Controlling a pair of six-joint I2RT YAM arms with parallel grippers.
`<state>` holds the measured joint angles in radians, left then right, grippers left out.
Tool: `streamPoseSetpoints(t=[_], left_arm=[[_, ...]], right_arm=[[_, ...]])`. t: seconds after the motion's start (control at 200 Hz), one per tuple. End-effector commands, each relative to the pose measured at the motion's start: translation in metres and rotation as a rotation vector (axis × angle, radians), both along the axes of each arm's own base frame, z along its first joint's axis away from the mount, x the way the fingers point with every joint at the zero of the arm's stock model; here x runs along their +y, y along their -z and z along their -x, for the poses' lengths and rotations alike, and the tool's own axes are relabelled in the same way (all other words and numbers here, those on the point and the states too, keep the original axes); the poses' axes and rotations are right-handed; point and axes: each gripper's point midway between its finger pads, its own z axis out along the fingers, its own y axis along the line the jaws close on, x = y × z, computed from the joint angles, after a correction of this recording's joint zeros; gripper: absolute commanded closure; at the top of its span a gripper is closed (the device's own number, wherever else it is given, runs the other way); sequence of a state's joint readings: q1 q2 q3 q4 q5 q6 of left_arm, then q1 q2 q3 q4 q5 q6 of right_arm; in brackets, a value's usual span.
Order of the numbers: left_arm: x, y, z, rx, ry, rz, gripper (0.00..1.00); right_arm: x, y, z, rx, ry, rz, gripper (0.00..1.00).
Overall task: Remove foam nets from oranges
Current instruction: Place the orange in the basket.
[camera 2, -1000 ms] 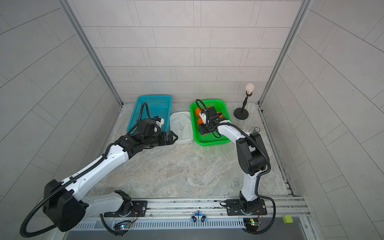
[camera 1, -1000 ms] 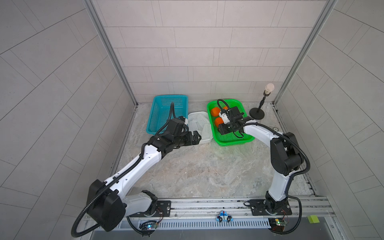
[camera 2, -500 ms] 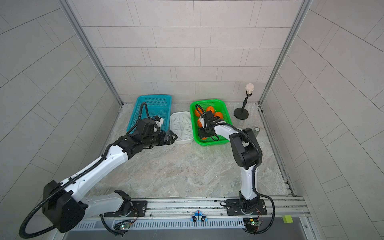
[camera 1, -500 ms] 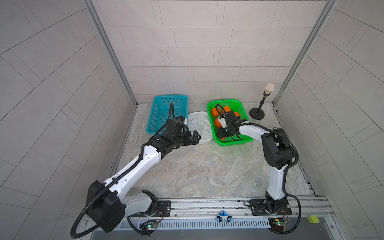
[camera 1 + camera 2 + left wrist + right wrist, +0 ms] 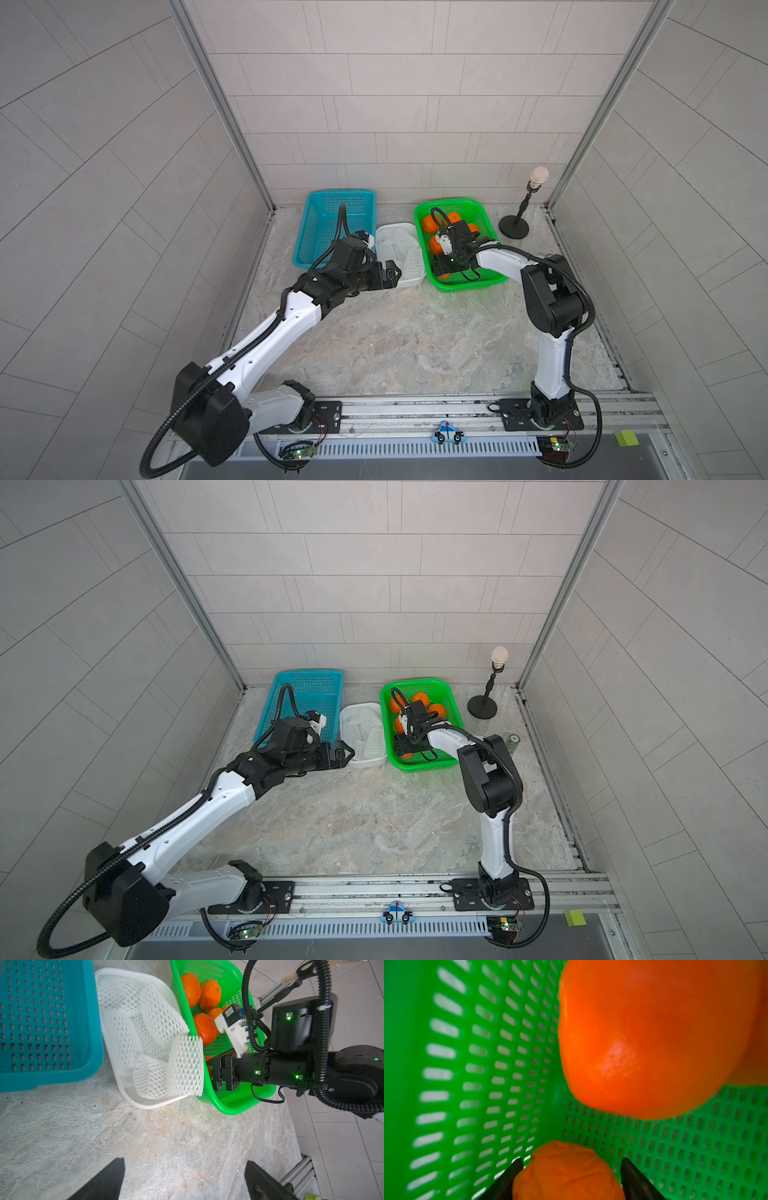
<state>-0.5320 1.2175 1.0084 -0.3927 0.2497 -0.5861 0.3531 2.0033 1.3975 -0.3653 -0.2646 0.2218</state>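
Observation:
Several foam nets lie empty and heaped in a white tub, seen in both top views. Bare oranges sit in the green basket. My right gripper is low in the basket's near left corner. It is open, with a wrinkled orange lying between its fingers and a gap showing on one side. A bigger orange lies just ahead. My left gripper hangs open and empty over the table beside the tub.
An empty blue basket stands left of the tub at the back. A small stand with a black round base is in the back right corner. Tiled walls close in both sides and the back. The rail runs along the front.
My right gripper has come down toward the near left corner of the green basket, and its fingers have spread wider around the orange. The left arm has stayed put.

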Motion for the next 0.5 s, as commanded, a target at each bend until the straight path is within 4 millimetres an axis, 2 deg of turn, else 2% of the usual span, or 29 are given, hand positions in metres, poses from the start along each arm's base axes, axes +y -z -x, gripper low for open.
streamPoseSetpoints(t=[0.0, 0.17, 0.19, 0.21, 0.22, 0.495], left_arm=[[0.002, -0.004, 0.001, -0.031, -0.002, -0.004, 0.02], [0.004, -0.007, 0.0, -0.045, -0.012, -0.003, 0.02], [0.004, -0.008, 0.0, -0.05, -0.013, -0.001, 0.02], [0.005, -0.008, 0.0, -0.051, -0.015, -0.002, 0.02], [0.005, -0.008, 0.001, -0.051, -0.015, -0.003, 0.02], [0.006, -0.011, 0.001, -0.069, -0.02, 0.003, 0.02]], right_arm=[[0.003, -0.013, -0.002, -0.019, 0.001, 0.002, 0.23], [0.002, -0.025, -0.001, -0.041, 0.008, 0.006, 0.2], [0.002, -0.027, -0.001, -0.043, 0.008, 0.007, 0.14], [0.001, -0.029, 0.0, -0.047, 0.008, 0.006, 0.02], [0.002, -0.03, 0.0, -0.048, 0.007, 0.006, 0.01], [-0.001, -0.057, 0.006, -0.101, 0.004, 0.025, 0.0]])
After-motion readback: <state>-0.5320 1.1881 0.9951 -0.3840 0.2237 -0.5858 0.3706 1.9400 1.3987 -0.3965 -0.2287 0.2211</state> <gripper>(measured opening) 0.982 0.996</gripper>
